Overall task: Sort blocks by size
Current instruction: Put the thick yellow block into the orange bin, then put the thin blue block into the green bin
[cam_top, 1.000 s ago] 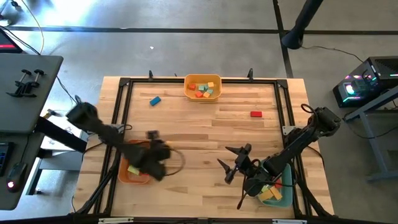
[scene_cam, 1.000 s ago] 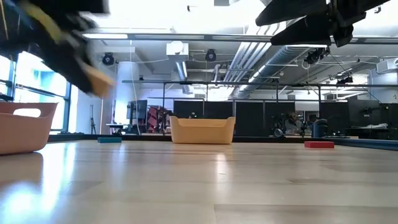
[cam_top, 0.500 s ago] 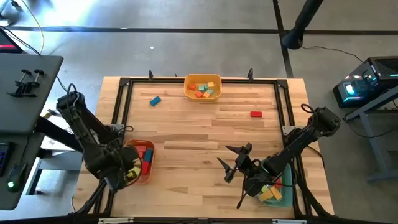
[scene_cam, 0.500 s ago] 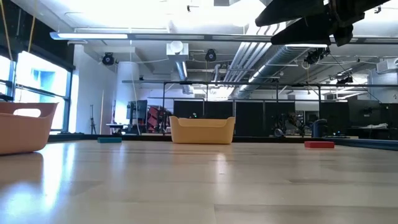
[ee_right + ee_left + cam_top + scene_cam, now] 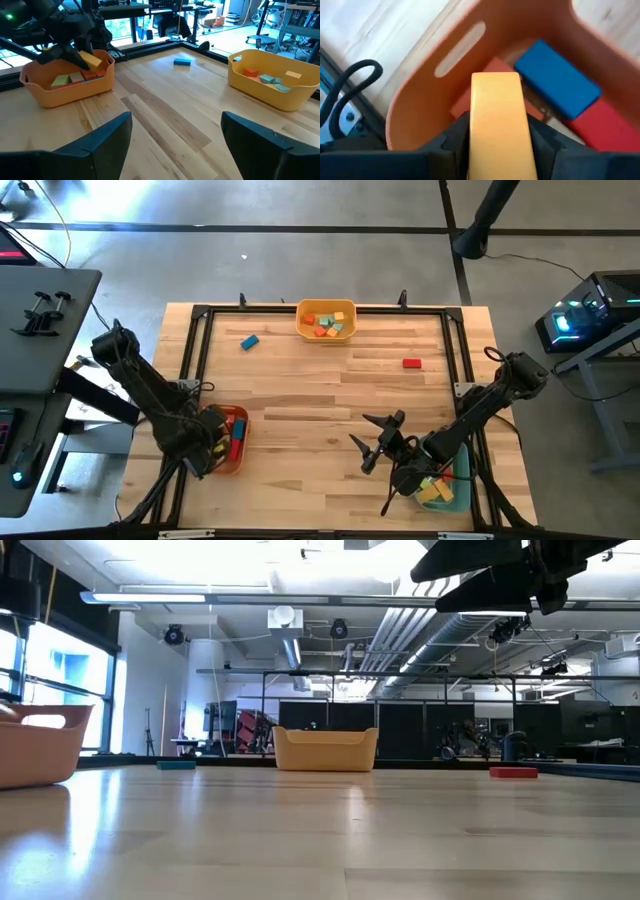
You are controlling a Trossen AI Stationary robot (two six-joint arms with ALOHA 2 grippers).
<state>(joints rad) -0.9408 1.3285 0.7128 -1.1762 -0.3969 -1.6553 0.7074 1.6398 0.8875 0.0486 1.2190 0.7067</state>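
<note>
Yellow bar between left gripper fingers, wrist view only.

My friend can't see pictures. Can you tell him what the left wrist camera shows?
The left gripper holds a long yellow block between its dark fingers, just above an orange bin. Inside the bin lie a blue block and red blocks; pale wooden table shows beyond.

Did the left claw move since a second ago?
Yes. The left claw was over the table beside the orange bin toward the middle. Now it hangs over the bin's outer side, with a yellow block between its fingers.
</note>
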